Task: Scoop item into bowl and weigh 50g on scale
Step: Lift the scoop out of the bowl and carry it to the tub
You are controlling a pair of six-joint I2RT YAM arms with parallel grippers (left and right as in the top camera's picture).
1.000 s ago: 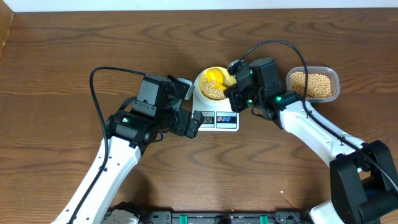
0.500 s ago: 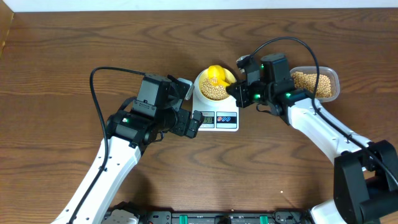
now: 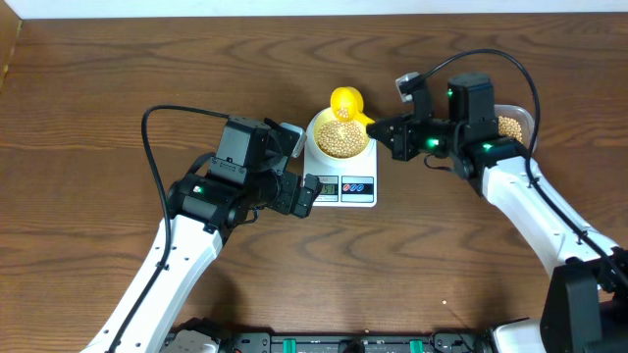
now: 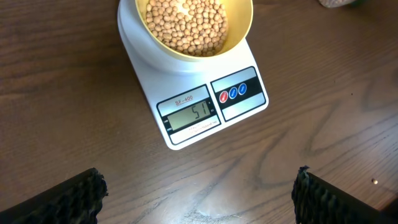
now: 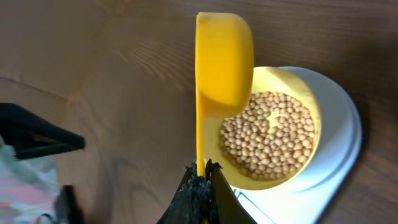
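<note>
Left end effector: released, hovering near scale
Bowl: on scale, holding beans; display reads 51
Right end effector: clenched on scoop handle above bowl rim
Risk: contact or stray beans would shift reading

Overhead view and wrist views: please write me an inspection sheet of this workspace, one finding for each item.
Surface: brown wooden table.
Job's things: bowl of beans on scale; display shows 51; clear tub of beans at right, partly hidden.
Clutter: nothing seen.
End effectors: left end effector open, empty, before the scale; right end effector shut on yellow scoop at the bowl's far side.
Cables: left cable and right cable, black, loop off the arms, apart from the bowl.
Surroundings: pale strip past the far edge.
</note>
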